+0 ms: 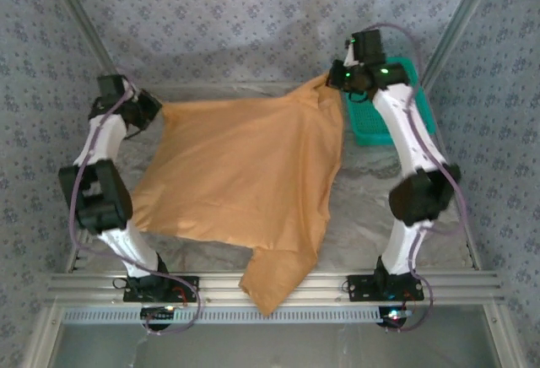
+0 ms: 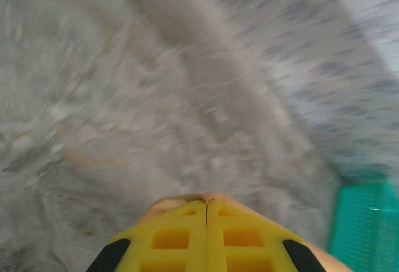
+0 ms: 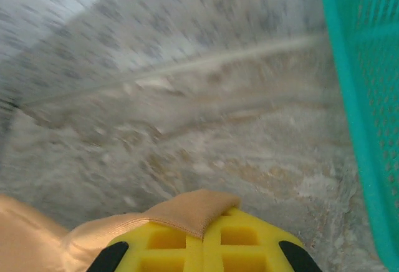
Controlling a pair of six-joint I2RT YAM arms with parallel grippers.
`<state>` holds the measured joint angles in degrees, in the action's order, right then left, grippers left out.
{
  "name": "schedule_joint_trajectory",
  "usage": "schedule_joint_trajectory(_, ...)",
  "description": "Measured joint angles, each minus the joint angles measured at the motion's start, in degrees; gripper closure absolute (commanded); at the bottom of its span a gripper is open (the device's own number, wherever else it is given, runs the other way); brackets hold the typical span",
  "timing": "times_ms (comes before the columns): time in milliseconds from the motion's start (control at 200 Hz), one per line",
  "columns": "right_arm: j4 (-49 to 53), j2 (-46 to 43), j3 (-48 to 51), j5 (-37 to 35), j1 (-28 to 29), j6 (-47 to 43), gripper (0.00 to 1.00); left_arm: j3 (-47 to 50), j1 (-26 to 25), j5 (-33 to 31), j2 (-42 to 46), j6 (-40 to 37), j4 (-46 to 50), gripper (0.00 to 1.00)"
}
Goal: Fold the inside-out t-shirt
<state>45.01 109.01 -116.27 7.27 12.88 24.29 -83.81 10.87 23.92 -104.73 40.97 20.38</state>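
Note:
The inside-out t-shirt (image 1: 245,174) is a tan, orange-brown sheet stretched between my two grippers above the table, with one sleeve hanging over the near rail. My left gripper (image 1: 156,108) is shut on its far left corner; a thin rim of cloth (image 2: 212,196) pokes out past the closed yellow fingertips (image 2: 187,222). My right gripper (image 1: 337,79) is shut on the far right corner, where a hemmed fold (image 3: 193,209) lies over the yellow fingertips (image 3: 249,234). Both wrist views are blurred.
A teal basket (image 1: 396,106) stands at the far right, just behind my right arm, and its mesh wall (image 3: 368,110) is close on the right. The basket (image 2: 368,228) also shows at the lower right of the left wrist view. Patterned cloth walls surround the grey table (image 1: 371,208).

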Motion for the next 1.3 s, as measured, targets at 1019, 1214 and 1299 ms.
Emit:
schedule_joint_trajectory(1019, -10.8, 3.7, 38.1, 2.6, 8.9, 7.3, 0.59, 32.6, -17.5, -0.8, 4.9, 2.2, -17.7, 0.35)
schedule_joint_trajectory(1214, -17.2, -6.3, 54.6, 0.7, 12.0, 10.7, 0.61, 42.5, -15.3, -1.9, 13.0, 2.6, -20.9, 0.34)
schedule_joint_trajectory(1299, -19.0, -10.5, 59.9, -0.1, 14.4, 12.7, 0.62, 46.7, -15.3, -3.1, 18.3, 2.4, -18.8, 0.34)
